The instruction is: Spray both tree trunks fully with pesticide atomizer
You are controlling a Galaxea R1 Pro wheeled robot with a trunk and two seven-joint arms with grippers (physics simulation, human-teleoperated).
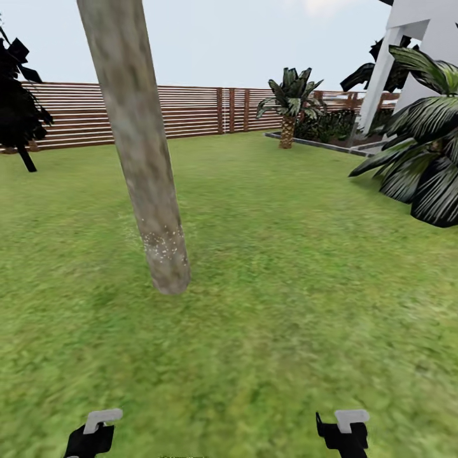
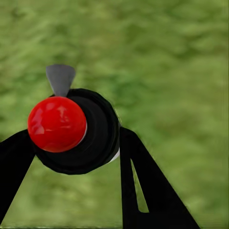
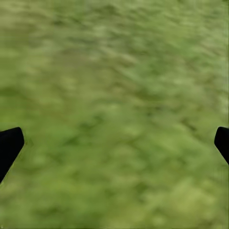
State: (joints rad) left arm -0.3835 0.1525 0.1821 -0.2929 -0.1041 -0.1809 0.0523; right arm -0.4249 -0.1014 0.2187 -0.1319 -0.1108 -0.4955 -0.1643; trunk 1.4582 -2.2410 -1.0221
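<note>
A thick tree trunk [image 1: 137, 140] of mottled grey-brown bark rises from the lawn [image 1: 286, 267] ahead and to the left, leaning slightly. White pesticide specks [image 1: 163, 242] dot its lower part, just above the ground. In the left wrist view, my left gripper [image 2: 71, 157] is shut on the pesticide atomizer [image 2: 95, 138], a round black body with a red ball [image 2: 56, 123] and a grey tab. My right gripper [image 3: 114, 143] hangs open over bare grass, its black fingers wide apart. Both grippers show low in the head view, the left gripper [image 1: 92, 432] and the right gripper [image 1: 343, 432].
A brown slatted fence [image 1: 191, 111] closes the far side of the lawn. A small palm [image 1: 289, 102] stands at the back; a big striped palm [image 1: 426, 159] and a white building [image 1: 420, 44] are at the right. A dark plant [image 1: 19, 108] is at far left.
</note>
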